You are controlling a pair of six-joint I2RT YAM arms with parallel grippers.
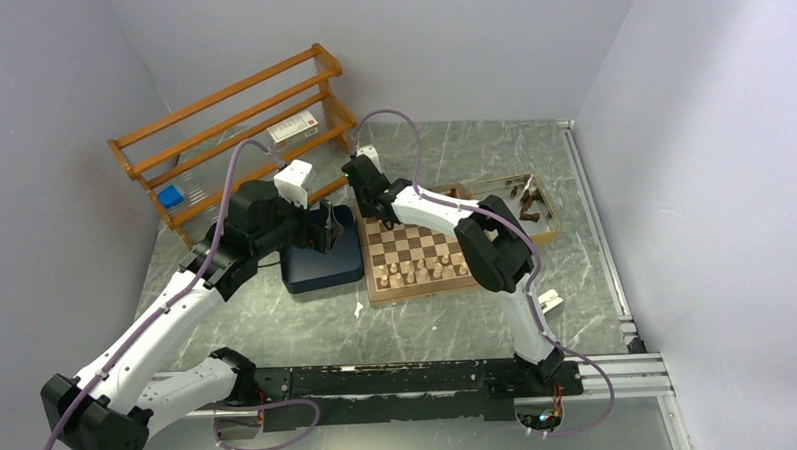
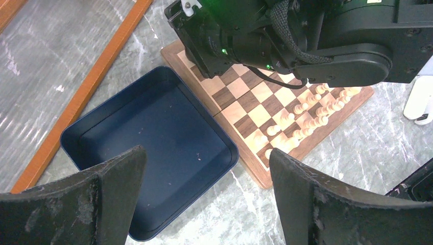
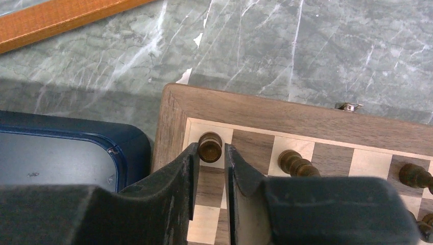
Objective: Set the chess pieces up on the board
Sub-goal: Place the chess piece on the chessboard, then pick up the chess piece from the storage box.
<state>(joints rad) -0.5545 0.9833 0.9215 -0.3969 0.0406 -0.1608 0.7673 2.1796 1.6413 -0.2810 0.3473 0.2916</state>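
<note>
The board (image 1: 418,293) lies mid-table, with pale chessmen (image 1: 416,274) along its near rows. In the right wrist view a dark brown chess piece (image 3: 210,145) stands on the board's (image 3: 286,115) far-left corner square. My right gripper (image 3: 211,149) straddles it, jaws only slightly apart, with a thin gap showing on the piece's right side. Two more dark pieces (image 3: 295,163) (image 3: 414,176) stand along the same row. My left gripper (image 2: 207,194) hangs open and empty above the far part of the dark blue tray (image 2: 153,127).
A wooden box (image 1: 534,220) holding several dark pieces sits at the board's far right. The blue tray (image 1: 321,268) touches the board's left side. An orange wooden rack (image 1: 231,131) stands at the back left. A small white object (image 1: 550,301) lies right of the board.
</note>
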